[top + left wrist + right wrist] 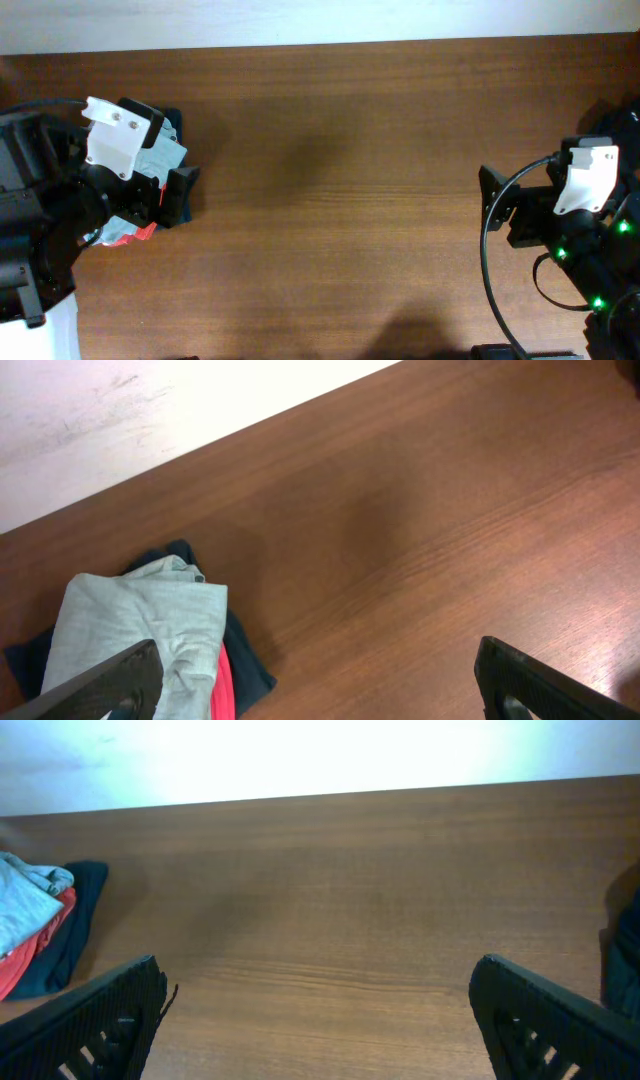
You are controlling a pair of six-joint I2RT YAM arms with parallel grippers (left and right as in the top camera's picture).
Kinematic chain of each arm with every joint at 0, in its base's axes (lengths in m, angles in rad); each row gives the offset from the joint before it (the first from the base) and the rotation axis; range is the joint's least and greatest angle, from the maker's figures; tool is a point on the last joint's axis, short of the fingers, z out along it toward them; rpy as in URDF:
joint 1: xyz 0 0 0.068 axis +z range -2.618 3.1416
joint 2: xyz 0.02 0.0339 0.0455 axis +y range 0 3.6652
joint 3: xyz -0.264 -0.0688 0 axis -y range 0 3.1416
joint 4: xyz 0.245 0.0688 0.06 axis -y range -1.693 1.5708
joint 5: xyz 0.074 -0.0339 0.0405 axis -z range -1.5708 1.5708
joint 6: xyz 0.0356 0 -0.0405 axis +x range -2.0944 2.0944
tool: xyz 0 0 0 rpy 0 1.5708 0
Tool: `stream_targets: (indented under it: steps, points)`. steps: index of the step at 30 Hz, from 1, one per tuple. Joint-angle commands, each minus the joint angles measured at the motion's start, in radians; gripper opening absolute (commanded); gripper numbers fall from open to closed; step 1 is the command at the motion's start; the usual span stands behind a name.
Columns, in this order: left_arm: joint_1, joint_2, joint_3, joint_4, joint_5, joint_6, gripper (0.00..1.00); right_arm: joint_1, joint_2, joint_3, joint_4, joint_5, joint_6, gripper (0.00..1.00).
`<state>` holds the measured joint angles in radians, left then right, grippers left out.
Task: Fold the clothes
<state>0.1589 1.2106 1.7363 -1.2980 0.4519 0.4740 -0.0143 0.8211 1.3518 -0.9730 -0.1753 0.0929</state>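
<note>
Over on the table, the pale grey-blue t-shirt sits folded atop a red shirt and dark garment, stacked out of the way I guess, just beside the left fingers, well apart from the right fingers. Both spread wide, holding nothing.

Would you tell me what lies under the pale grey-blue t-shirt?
A red garment and a dark garment peek out beneath the t-shirt; most of both is covered, so their shape cannot be seen.
</note>
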Motion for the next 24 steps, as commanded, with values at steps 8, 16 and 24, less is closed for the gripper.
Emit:
stream_targets:
  steps: [8, 16, 24]
  points:
    - [-0.004, -0.001, -0.004, -0.002, -0.005, -0.013, 0.99, -0.006, 0.005, 0.000, -0.051, -0.013, -0.019, 0.99]
    - [-0.004, -0.001, -0.004, -0.002, -0.005, -0.013, 0.99, -0.006, -0.042, 0.000, -0.092, 0.132, -0.065, 0.99]
    - [-0.004, -0.001, -0.004, -0.002, -0.005, -0.013, 0.99, -0.006, -0.093, -0.012, -0.154, 0.180, -0.089, 0.99]
